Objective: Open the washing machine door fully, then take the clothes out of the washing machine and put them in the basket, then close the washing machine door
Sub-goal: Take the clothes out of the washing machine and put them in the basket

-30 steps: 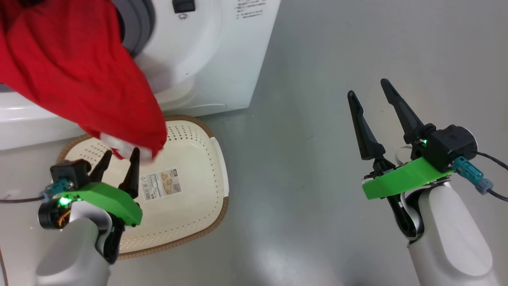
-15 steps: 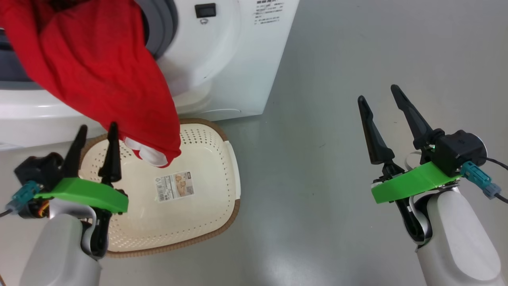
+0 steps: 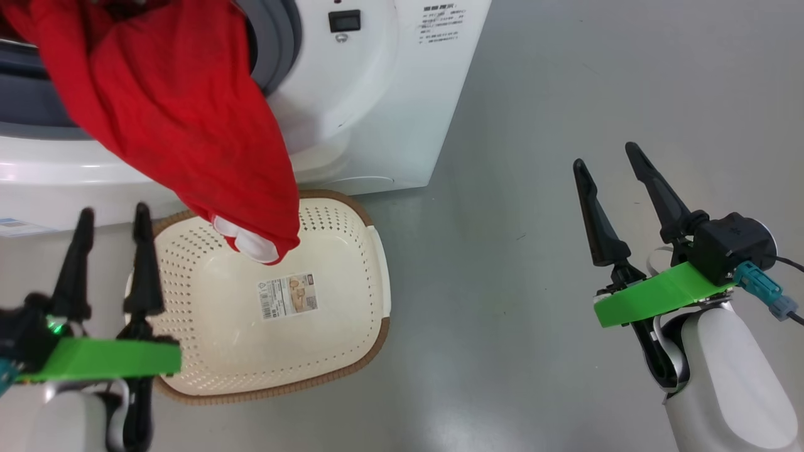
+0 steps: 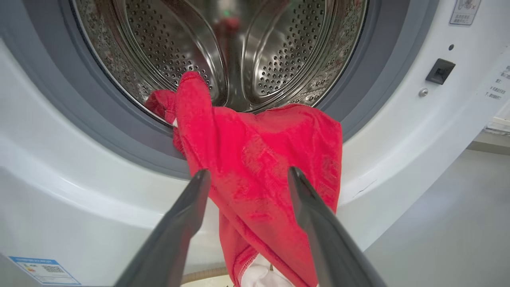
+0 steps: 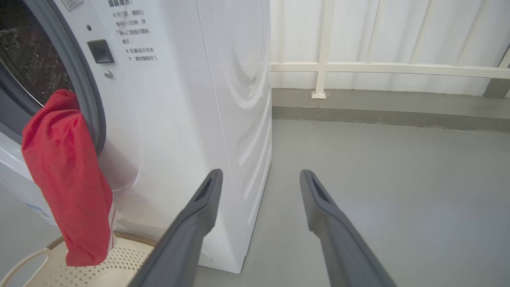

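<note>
A red garment with a white hem hangs out of the washing machine, draped over the grey gasket. Its lower end dangles just above the basket, which stands on the floor against the machine's front. The steel drum behind the garment looks bare. My left gripper is open at the basket's left rim, apart from the cloth. In the left wrist view that gripper points at the hanging cloth. My right gripper is open over bare floor, far to the right. The door is out of view.
Grey floor spreads to the right of the machine and basket. A paper label lies on the basket's bottom. A small blue label sits low on the machine's front. A white railing backs the floor behind the machine.
The head camera has shifted, sliding the scene right and down. My open left gripper has drawn back from the garment's white hem to the basket's left side. The garment still hangs.
</note>
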Available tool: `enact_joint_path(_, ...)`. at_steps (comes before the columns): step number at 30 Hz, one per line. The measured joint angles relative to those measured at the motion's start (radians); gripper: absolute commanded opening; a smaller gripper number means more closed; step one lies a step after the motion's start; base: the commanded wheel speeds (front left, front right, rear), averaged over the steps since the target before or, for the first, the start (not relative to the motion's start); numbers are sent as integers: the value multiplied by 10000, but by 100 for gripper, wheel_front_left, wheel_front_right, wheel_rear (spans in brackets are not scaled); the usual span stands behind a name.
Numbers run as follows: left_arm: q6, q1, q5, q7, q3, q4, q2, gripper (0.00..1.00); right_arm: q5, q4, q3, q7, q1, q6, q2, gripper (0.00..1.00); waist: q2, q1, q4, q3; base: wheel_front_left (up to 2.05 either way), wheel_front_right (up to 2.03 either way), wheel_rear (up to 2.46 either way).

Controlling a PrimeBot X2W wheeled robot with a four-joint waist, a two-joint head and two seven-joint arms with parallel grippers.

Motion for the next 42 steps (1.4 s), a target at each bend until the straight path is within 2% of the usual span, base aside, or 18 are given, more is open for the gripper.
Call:
enact_joint_path(9,0,872,174,0,293,-1053,-213,100,0,6,33,0,-1,0,13,100,0,0,-60,12,0,0,0)
enact_joint_path(18,0,647,161,0,134,-508,-17,100,0,23,42,0,0,0,15,100,0,0,-42,-38,0,0,0)
enact_joint_path(29,0,-1712,380,115,-495,1724,477,100,0,25,82,0,1,0,25,100,0,0,-70,26,0,0,0)
enact_joint_path(33,50,-2977,606,497,-593,2497,629,100,0,12,82,0,-1,0,29,100,0,0,-81,142,0,0,0)
enact_joint_path(38,443,-4404,857,1147,-690,3526,738,100,0,-6,77,0,-8,0,52,100,0,0,-96,302,0,0,0)
enact_joint_path(42,485,-5280,989,1881,-886,4355,780,100,0,-27,67,0,-24,0,61,100,0,0,-102,415,0,0,0)
